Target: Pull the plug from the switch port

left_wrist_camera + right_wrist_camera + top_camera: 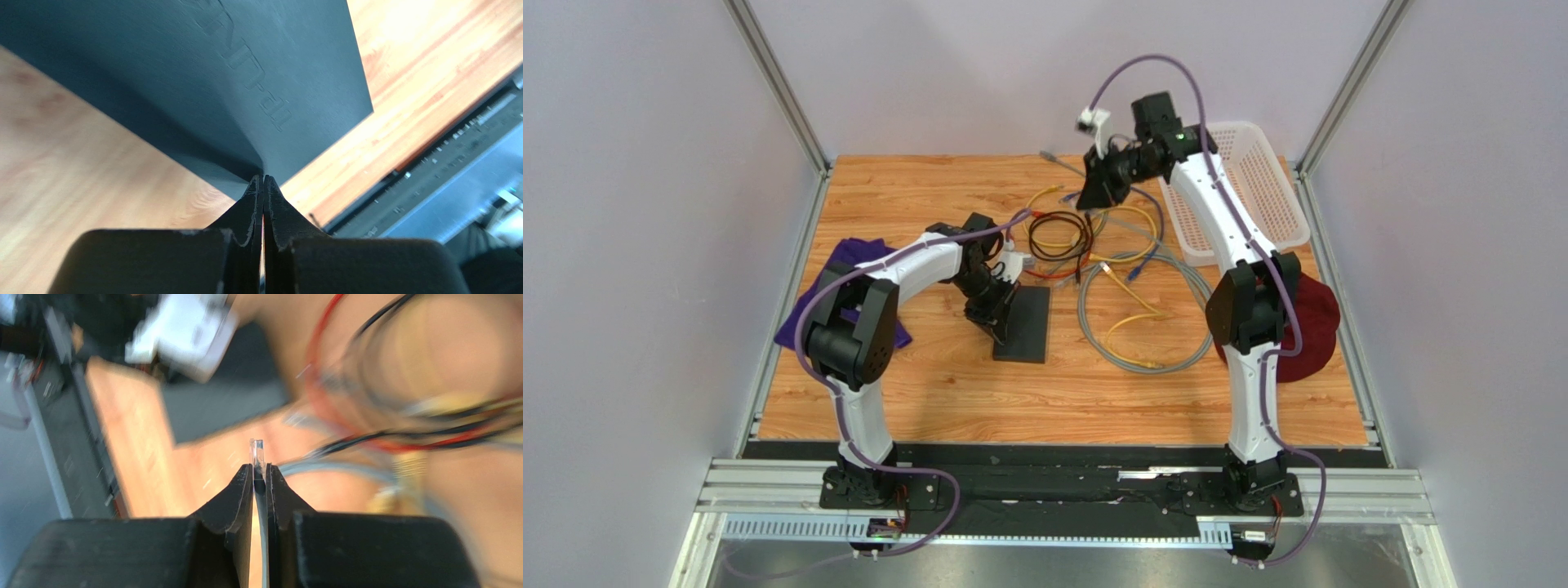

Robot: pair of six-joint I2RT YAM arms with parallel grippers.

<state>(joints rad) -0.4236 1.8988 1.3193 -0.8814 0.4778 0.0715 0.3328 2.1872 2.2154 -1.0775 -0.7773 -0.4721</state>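
The switch [1024, 325] lies flat on the table [928, 404], just off centre toward 9 o'clock in the overhead view. It is pinned there by the left gripper [264, 184], whose jaws are fully closed, with nothing between them and their tips pressed onto the matte top face. The right gripper [261, 471] is held high, toward 1 o'clock from the switch and well apart from it. It is clamped on the clear plug [256, 451], whose tip stands out above the fingertips while a grey lead runs down between them. From this spacing the plug is judged to be already out of its port, so the step in hand is taken to be carrying it clear. That is best done with the downward press on the switch kept up until the lead hangs slack. The plug should be moved away along the line of the socket row's outlet, so that the trailing lead is not dragged across the box or snagged in the coil of red and black cable [1059, 235] at 12 o'clock. The surface is smooth wood-grain board, on which an unpinned switch would probably slide. A white basket [1259, 184] sits at 2 o'clock, a purple cloth [811, 306] at 9 and a red cloth [1314, 325] at 3. Plain pale walls and metal posts enclose the cell.
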